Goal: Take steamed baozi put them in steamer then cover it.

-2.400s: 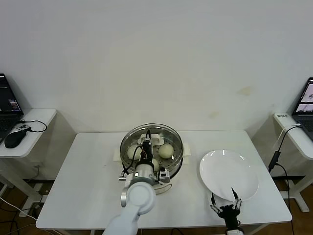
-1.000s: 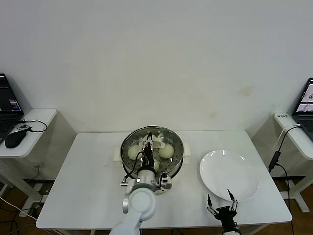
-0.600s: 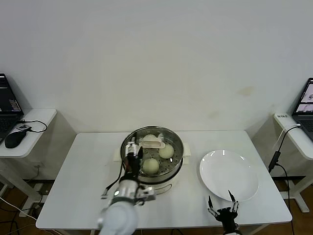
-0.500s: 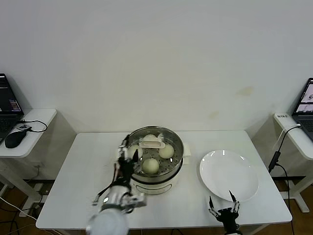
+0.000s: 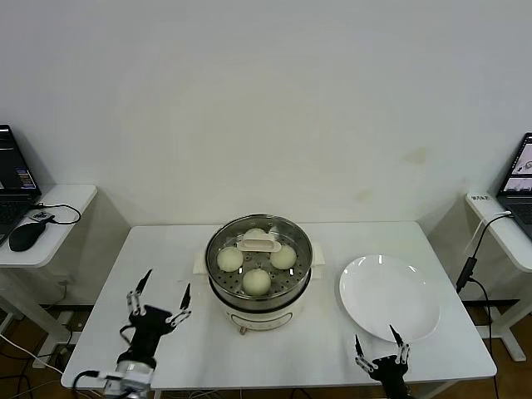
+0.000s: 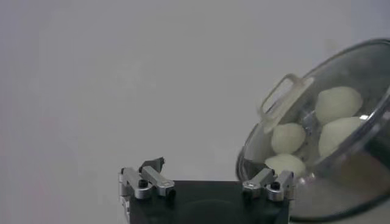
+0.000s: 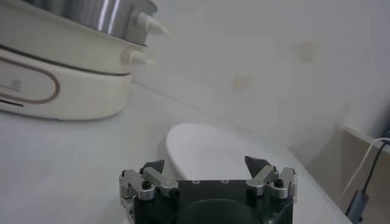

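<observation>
The steamer [image 5: 258, 301] stands mid-table, a shiny pot on a cream-white base. The clear glass cover sits on it, its cream handle [image 5: 258, 244] at the centre. Baozi show through the glass: one on the left [image 5: 229, 258], one on the right [image 5: 283, 257], one at the front [image 5: 257, 282], and one mostly hidden behind the handle. My left gripper [image 5: 168, 281] is open and empty near the table's front left, apart from the steamer. In the left wrist view the cover's handle [image 6: 283, 97] and baozi [image 6: 338, 103] lie beyond my open gripper [image 6: 206, 178]. My right gripper [image 5: 378, 341] is open and empty by the front edge.
An empty white plate [image 5: 389, 297] lies right of the steamer, just beyond my right gripper; it also shows in the right wrist view [image 7: 225, 152], with the steamer base [image 7: 61, 82] farther off. Side desks with laptops flank the white table [image 5: 150, 249].
My left gripper has let go of the cover's handle and drawn back from the steamer to the table's front left. The cover stays on the steamer. The right gripper has hardly moved.
</observation>
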You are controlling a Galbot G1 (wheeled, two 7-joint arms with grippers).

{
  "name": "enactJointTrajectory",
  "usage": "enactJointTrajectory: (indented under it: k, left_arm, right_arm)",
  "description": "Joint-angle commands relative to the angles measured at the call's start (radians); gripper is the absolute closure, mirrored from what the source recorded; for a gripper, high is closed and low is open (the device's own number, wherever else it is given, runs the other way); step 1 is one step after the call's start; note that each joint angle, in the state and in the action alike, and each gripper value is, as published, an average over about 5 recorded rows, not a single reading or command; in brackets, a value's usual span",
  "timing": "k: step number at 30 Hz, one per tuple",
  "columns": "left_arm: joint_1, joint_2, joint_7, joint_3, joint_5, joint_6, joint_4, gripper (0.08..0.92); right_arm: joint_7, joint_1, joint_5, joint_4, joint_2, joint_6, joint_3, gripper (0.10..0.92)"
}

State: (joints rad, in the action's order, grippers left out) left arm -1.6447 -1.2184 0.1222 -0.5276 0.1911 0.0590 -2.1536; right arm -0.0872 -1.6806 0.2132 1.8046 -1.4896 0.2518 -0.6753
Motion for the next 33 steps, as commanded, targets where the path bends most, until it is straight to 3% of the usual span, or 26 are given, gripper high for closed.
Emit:
enactJointTrajectory:
  k: [1,8,33]
  left_arm:
    - [-0.115,0.018,0.046,-0.127,-0.490,-0.104,0.089,0.177]
    - [-0.081,-0.007,-0.028,-0.133,-0.498,-0.175,0.158,0.177]
    - [-0.074,-0.021,-0.037,-0.128,-0.462,-0.165,0.170,0.177]
  right_arm:
    - [-0.033,-0.119,-0.165,0.129,0.072,-0.037,0.022,0.203]
    - [-0.036,-0.118,-0.159,0.158,0.066,-0.054,0.030,0.203]
    - [-0.046,-0.120,-0.164,0.213,0.046,-0.100,0.069,0.203]
